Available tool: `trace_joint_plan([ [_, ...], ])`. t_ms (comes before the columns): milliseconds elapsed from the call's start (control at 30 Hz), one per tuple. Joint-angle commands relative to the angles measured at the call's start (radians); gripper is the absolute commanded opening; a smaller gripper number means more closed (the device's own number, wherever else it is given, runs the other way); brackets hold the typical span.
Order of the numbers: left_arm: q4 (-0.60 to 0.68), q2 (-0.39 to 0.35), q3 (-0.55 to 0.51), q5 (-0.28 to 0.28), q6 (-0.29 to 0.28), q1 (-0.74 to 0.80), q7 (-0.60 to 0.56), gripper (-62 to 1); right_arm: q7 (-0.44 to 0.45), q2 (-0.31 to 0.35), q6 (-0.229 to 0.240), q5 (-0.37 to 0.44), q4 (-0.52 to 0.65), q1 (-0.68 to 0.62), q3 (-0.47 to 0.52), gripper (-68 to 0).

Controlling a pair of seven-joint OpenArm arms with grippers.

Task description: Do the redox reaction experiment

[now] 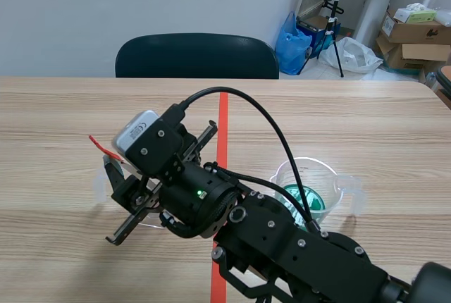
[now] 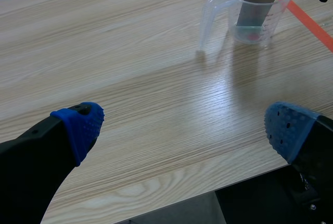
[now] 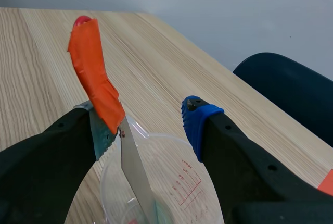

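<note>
Hands: I see two. The left hand point(image 2: 182, 125) hangs low over the near edge of the table point(image 1: 70, 106), its two blue pads wide apart with nothing between them. The right hand point(image 3: 151, 125) comes in from the right, reaches past the middle line, and stands over the left cup with its fingers apart.
Metal strip: one point(image 3: 132, 166), its upper end wrapped in orange-red tape. It stands tilted in the left cup and leans on one pad of the right hand. The other pad is clear of it, so I count no clamp.
Measuring cups: two, both clear plastic. The left cup point(image 2: 270, 21) holds the strip and a shallow layer of liquid, and has red graduations on its wall. The right cup point(image 1: 331, 176) stands beside the right arm, well apart from the first, and holds blue-green liquid point(image 1: 310, 201).
Tape line: one orange-red line point(image 1: 222, 127) runs between the two cups.
Chair: one dark chair point(image 1: 197, 56) stands at the far side of the table.
</note>
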Motion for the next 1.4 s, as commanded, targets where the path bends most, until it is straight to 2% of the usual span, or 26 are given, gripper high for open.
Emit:
trace_joint_plan([
  [0, 0.018, 0.007, 0.006, -0.009, -0.003, 0.001, -0.017, 1.4, 0.017, 0.0, -0.001, 0.006, 0.021, 0.018, 0.003, -37.8],
  [100, 0.018, 0.007, 0.006, -0.009, -0.003, 0.001, -0.017, 1.4, 0.018, 0.0, -0.001, 0.002, 0.021, 0.018, 0.003, -34.4],
  [300, 0.018, 0.007, 0.006, -0.009, -0.003, 0.001, -0.018, 1.4, 0.018, 0.006, -0.001, -0.001, 0.026, 0.018, 0.003, -34.0],
  [600, 0.018, 0.007, 0.006, -0.009, -0.003, 0.001, -0.018, 1.4, 0.017, 0.055, 0.0, -0.001, 0.105, 0.017, 0.003, -34.7],
  [800, 0.018, 0.007, 0.006, -0.009, -0.003, 0.001, -0.018, 1.4, 0.007, 0.066, 0.0, -0.001, 0.114, 0.017, 0.003, -43.1],
  [1000, 0.018, 0.007, 0.006, -0.009, -0.003, 0.001, -0.018, 1.4, 0.006, 0.066, 0.0, -0.001, 0.115, 0.017, 0.003, -56.1],
  [1200, 0.018, 0.007, 0.006, -0.009, -0.003, 0.001, -0.018, 1.4, 0.006, 0.066, 0.001, -0.003, 0.119, 0.018, 0.003, -65.4],
  [1267, 0.018, 0.007, 0.006, -0.009, -0.003, 0.001, -0.018, 1.4, 0.006, 0.072, 0.02, -0.018, 0.13, 0.018, 0.003, -65.7],
  [1367, 0.018, 0.007, 0.006, -0.009, -0.003, 0.001, -0.018, 1.4, 0.0, 0.083, 0.072, -0.048, 0.16, 0.018, 0.003, -65.7],
])
